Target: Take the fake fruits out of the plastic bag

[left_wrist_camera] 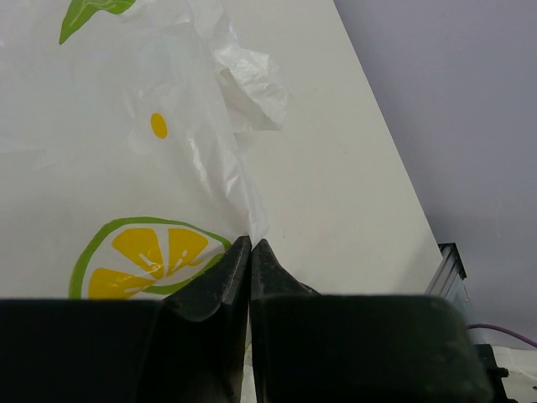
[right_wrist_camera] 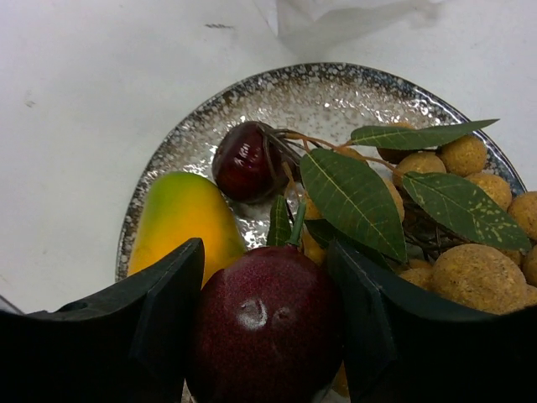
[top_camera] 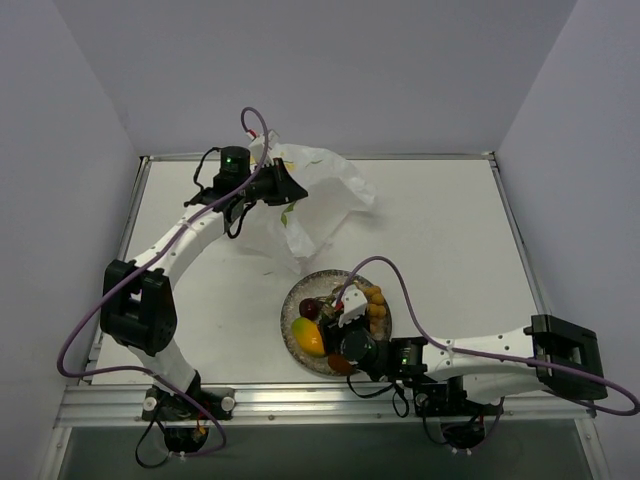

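The plastic bag [top_camera: 322, 190] lies crumpled at the back of the table, white with printed lemon slices [left_wrist_camera: 143, 256]. My left gripper [top_camera: 290, 188] [left_wrist_camera: 250, 243] is shut on a thin edge of the bag. My right gripper [top_camera: 340, 316] [right_wrist_camera: 267, 246] is over the speckled glass plate [top_camera: 292, 300] [right_wrist_camera: 252, 92], shut on a dark maroon ball [right_wrist_camera: 264, 327]. On the plate lie a second maroon ball [right_wrist_camera: 243, 164] [top_camera: 311, 308], a yellow-orange mango [right_wrist_camera: 180, 222] [top_camera: 308, 338] and a bunch of berries [right_wrist_camera: 474, 269] [top_camera: 376, 305] with green leaves. An orange ball [top_camera: 340, 365] peeks out under the right wrist.
The plate sits near the table's front edge, between the two arm bases. A raised metal rim [top_camera: 320, 156] runs round the table, with grey walls behind and at both sides. The left arm [top_camera: 190, 240] stretches along the left side.
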